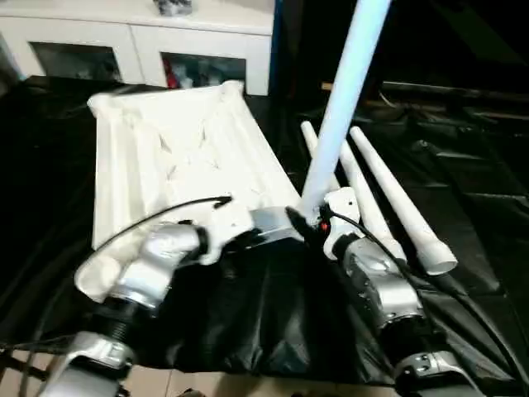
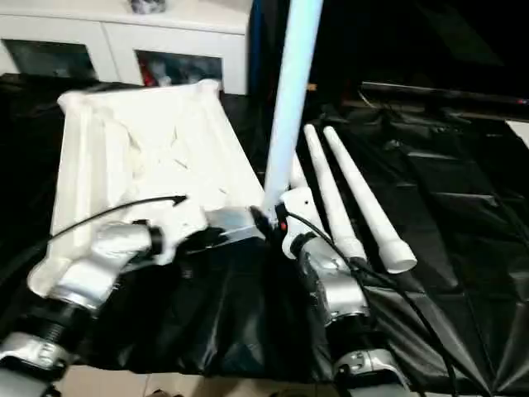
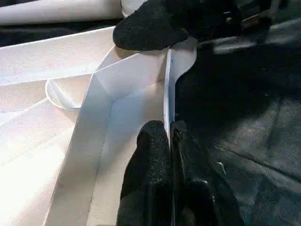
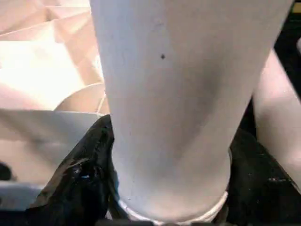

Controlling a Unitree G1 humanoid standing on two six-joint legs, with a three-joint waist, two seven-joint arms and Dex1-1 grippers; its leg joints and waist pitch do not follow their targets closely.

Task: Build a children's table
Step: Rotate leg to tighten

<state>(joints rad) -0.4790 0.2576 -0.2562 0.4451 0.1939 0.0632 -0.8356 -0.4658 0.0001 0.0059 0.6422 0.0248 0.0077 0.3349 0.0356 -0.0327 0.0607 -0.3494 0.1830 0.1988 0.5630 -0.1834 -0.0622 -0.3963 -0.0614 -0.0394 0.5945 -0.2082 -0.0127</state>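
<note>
At the near right corner of the tabletop, the right gripper has its black fingers spread around the thick base of a leg, gripping it on both sides. That leg stands nearly upright, leaning a touch to the right as it rises out of the top of the head view. Right beside it, the left gripper is pinched tight on the thin edge wall of the tabletop, one finger on each face of the wall. The tabletop lies upside down on black sheeting, ribs up, round sockets at its corners. To its right, more legs lie side by side on the sheeting, wide ends toward the robot. Beyond the tabletop stands a white cabinet with glass doors.
</note>
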